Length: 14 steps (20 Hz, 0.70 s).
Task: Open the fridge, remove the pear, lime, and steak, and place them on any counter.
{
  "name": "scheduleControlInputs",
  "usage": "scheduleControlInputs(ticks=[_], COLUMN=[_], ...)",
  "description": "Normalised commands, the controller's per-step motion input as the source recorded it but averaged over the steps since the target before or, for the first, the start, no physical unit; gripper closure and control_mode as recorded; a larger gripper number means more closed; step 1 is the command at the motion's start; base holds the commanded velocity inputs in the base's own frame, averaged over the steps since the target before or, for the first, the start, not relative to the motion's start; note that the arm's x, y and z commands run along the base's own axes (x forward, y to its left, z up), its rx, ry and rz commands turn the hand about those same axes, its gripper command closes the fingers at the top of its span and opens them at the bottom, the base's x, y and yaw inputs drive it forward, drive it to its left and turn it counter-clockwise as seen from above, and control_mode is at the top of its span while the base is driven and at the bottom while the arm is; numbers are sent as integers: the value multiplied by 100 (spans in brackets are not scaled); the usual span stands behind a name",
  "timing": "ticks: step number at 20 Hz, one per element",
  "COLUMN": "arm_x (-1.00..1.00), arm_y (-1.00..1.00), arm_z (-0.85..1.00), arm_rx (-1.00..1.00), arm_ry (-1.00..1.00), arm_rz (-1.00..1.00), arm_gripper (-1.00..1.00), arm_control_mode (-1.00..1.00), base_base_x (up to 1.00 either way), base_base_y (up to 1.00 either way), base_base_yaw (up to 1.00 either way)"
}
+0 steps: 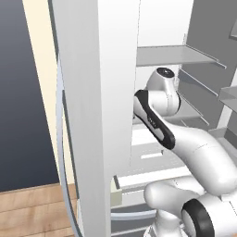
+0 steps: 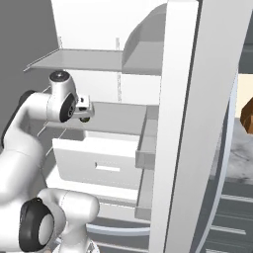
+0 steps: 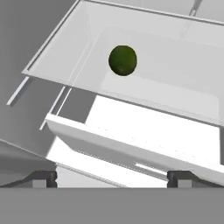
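Observation:
The fridge (image 1: 92, 115) stands open, and my arm reaches into its white interior between the two doors. The lime (image 3: 122, 60), a small dark green ball, rests on a clear shelf (image 3: 183, 94) above a white drawer (image 3: 131, 144). My gripper (image 3: 111, 177) is open, its two dark fingertips (image 3: 43, 177) spread wide, and it hangs well short of the lime with nothing between them. From the right base, the gripper (image 2: 83, 109) hovers over the mid shelf (image 2: 113, 118). The pear and the steak are out of view.
The open right door (image 2: 183, 123) rises close beside the arm, with door bins (image 2: 146, 148) on its inner side. Past it lies the marbled counter (image 2: 239, 148) with a brown object (image 2: 248, 116) on it. The left door (image 1: 83, 92) blocks the left side. Wooden floor (image 1: 28, 208) lies below.

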Motion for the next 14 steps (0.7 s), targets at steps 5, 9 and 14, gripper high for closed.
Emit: scheduleControlInputs(ticks=[5,9,14], arm_x=[71,67,78], arm_y=[15,18,21], arm_z=[-34,-31,-13], arm_rx=[7,6,0], arm_ry=[-6,-1,0], arm_rz=[0,0,0], arm_gripper=[-100,-100,-100], arm_control_mode=[-100,-100,-100], base_base_x=[0,0,0], base_base_y=[0,0,0], base_base_yaw=[0,0,0])
